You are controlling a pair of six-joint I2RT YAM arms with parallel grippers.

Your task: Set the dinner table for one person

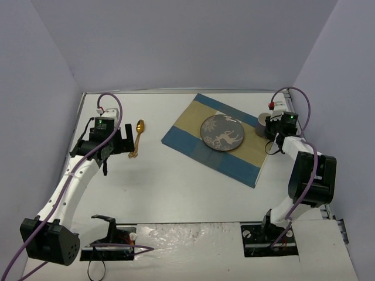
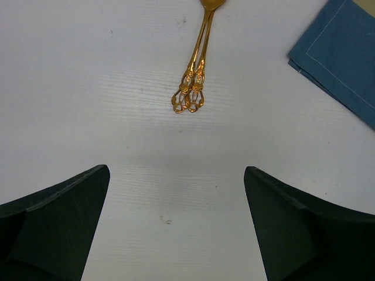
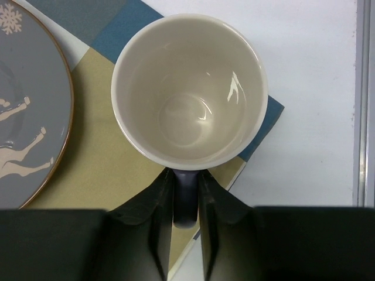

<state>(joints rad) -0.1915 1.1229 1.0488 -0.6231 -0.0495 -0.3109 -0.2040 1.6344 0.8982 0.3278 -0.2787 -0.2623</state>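
The white dinner table carries a blue-and-tan placemat with a grey reindeer plate on it. A cream-lined mug is upright over the mat's far right corner. My right gripper is shut on its dark handle; whether the mug rests on the mat I cannot tell. From above, the mug is partly hidden by that gripper. Two gold pieces of cutlery lie side by side left of the mat. My left gripper stands open well above the table, holding nothing.
A metal rail runs along the table's right edge close to the mug. The placemat's blue corner lies to the right of the cutlery. Grey walls close in the table on three sides. The arm bases are bolted at the near edge.
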